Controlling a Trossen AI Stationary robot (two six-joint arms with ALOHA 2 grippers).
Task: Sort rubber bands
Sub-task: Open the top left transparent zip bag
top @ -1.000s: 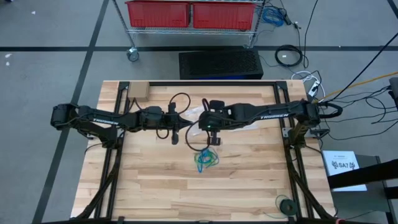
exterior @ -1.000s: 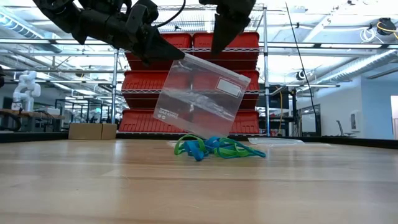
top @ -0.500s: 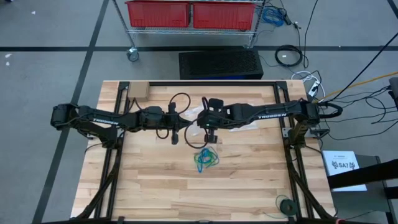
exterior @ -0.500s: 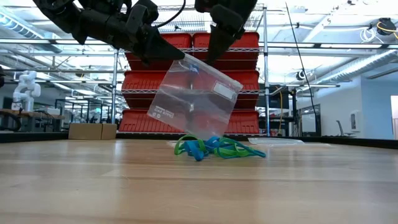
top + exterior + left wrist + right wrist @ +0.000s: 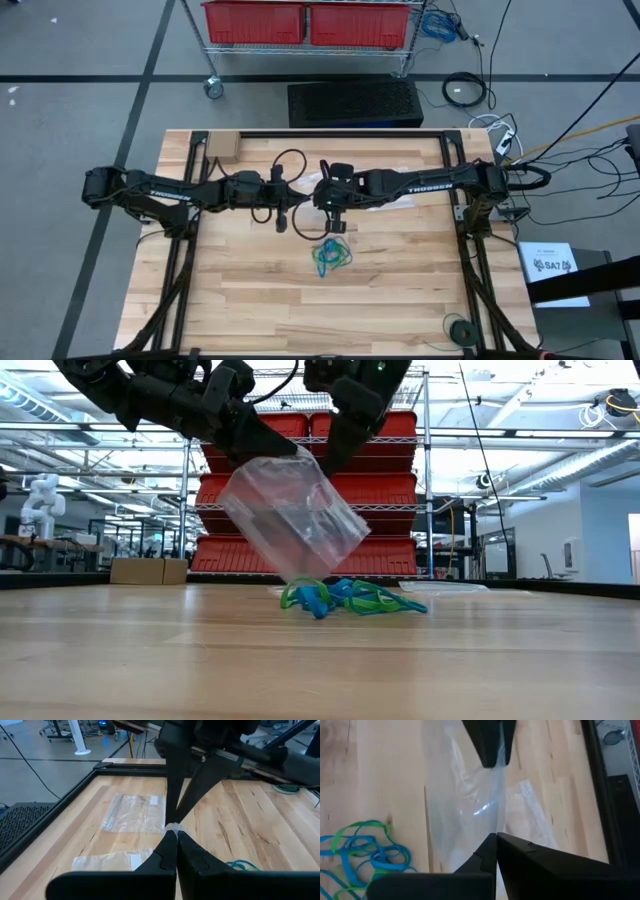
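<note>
A clear plastic bag (image 5: 293,525) hangs over the middle of the table between my two grippers, its walls bowed out. My left gripper (image 5: 288,456) and my right gripper (image 5: 322,467) are both shut on its top, close together. Below the bag, a small pile of green, teal and blue rubber bands (image 5: 330,256) (image 5: 350,597) (image 5: 365,851) lies on the wood. The bag's lower end sits just above the pile; I cannot tell whether they touch. My left gripper pinches the bag's top edge (image 5: 172,826) between its two shut fingers, which come nearly level from the table's left. The bag hangs below them, off the table. My right gripper pinches the same top edge (image 5: 496,826) a little farther along. Its fingers slant down from the table's right. The film between the two grips is slack and bulged.
Two more clear bags (image 5: 132,812) (image 5: 114,861) lie flat on the far half of the table, behind the arms. A small cardboard box (image 5: 221,148) sits at the far left corner. A black cable coil (image 5: 459,328) lies at the near right. Near half is bare wood.
My right gripper has moved down and toward the table's left, closer to my left gripper. The bag, stretched flat between the two grips a second ago, has gone slack on top and bulged into a rounded shape, swinging left.
</note>
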